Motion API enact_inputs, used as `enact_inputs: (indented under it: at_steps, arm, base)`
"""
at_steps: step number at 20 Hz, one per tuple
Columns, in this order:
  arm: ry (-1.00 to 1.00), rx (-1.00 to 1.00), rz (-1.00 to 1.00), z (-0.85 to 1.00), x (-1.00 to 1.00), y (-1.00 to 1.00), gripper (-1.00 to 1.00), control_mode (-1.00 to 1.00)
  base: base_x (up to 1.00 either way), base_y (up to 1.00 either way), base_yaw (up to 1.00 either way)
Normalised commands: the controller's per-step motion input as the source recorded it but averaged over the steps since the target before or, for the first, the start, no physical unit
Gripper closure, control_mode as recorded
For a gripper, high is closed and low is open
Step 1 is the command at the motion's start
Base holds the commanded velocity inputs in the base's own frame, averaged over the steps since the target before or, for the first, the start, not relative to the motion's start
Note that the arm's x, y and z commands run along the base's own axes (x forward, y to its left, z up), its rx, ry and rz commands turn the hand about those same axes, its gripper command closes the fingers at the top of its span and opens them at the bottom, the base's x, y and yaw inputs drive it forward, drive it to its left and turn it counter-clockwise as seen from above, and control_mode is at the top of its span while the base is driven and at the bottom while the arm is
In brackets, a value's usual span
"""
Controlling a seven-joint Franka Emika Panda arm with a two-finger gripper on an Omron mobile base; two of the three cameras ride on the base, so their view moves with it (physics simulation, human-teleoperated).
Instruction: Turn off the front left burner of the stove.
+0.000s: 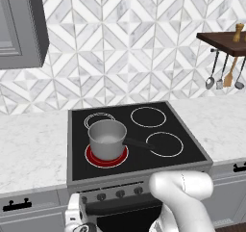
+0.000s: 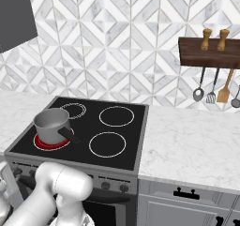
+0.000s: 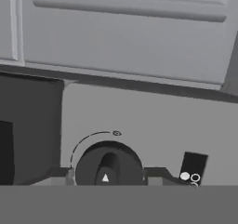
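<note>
The front left burner (image 1: 93, 158) glows red on the stove (image 1: 190, 144), under a steel saucepan (image 1: 106, 138); in the right base view the burner (image 2: 41, 145) also shows red. A row of dark knobs (image 1: 120, 193) runs along the grey front panel. In the hand view my gripper (image 3: 108, 174) straddles one dark knob (image 3: 108, 165) with a white triangle mark. A finger (image 3: 60, 173) presses on each side of the knob. From the left base view the hand (image 1: 74, 219) hangs low at the panel's left end.
Marble counters (image 1: 29, 149) flank the stove, with grey drawers below. A wooden shelf (image 2: 208, 51) with grinders and hanging utensils sits on the right wall. The saucepan's black handle (image 1: 139, 143) points right over the cooktop. A small black burner label (image 3: 192, 168) sits beside the knob.
</note>
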Motion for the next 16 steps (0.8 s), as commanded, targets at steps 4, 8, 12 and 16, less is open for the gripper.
enact_inputs:
  at_steps: [4, 8, 12, 16]
  arm:
    - [0.14, 0.3, -0.15, 0.16, 0.0, -0.2, 1.0, -1.0]
    - [0.15, 0.37, -0.19, 0.1, 0.0, -0.4, 1.0, -1.0]
    - [0.19, 0.43, -0.24, 0.07, 0.0, -0.45, 1.0, -1.0]
    - [0.22, 0.46, -0.26, 0.04, 0.0, -0.47, 1.0, -1.0]
  base:
    - [0.0, 0.0, 0.0]
    - [0.0, 0.0, 0.0]
    - [0.0, 0.0, 0.0]
    - [0.0, 0.0, 0.0]
